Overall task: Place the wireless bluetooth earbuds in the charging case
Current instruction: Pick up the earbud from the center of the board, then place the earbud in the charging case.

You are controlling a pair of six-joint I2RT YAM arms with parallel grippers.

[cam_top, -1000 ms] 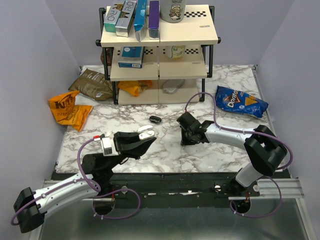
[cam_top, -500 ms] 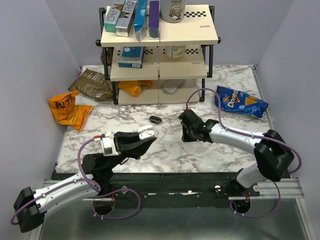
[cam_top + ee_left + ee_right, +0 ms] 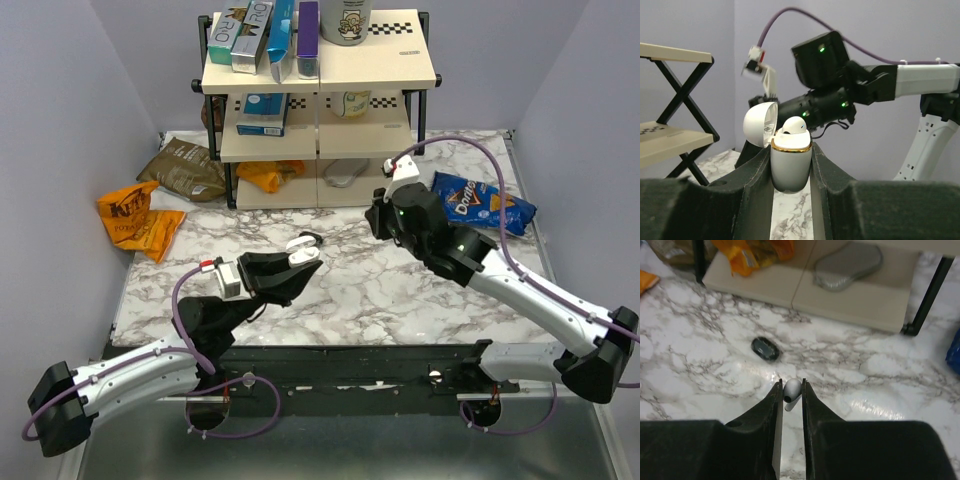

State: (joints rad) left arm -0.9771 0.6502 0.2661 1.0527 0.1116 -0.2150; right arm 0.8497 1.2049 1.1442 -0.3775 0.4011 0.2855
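Top external, Doritos bag (image 3: 482, 203) (blue), left tool (image 3: 300, 262) holding case (image 3: 791, 162), right tool (image 3: 791, 386) holding earbud (image 3: 791, 390)

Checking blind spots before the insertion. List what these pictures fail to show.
- Left wrist view: the case sits in the left gripper. Its second socket is hidden behind the seated earbud and the rim.
- Right wrist view: the right gripper covers the sides of the held earbud. The dark oval on the table is too blurred to identify.
- Top view: the held earbud is hidden under the right gripper.
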